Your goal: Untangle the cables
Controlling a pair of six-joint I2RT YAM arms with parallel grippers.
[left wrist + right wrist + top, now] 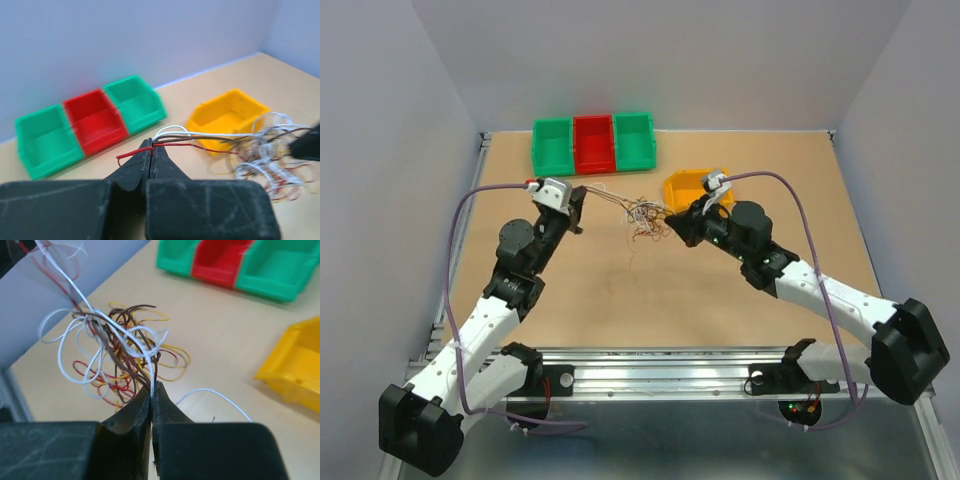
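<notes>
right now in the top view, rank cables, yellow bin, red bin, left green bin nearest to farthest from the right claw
1. cables, pinched in the right claw
2. yellow bin, just behind the claw
3. red bin, far row's middle
4. left green bin, far row's left end

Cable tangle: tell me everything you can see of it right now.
The cables are a loose knot of hair-thin wires, white, red, brown and yellow, looped through one another. The left gripper is shut on red, white and brown strands that run fairly straight into the knot; the right gripper is shut on white and brown strands.
</notes>
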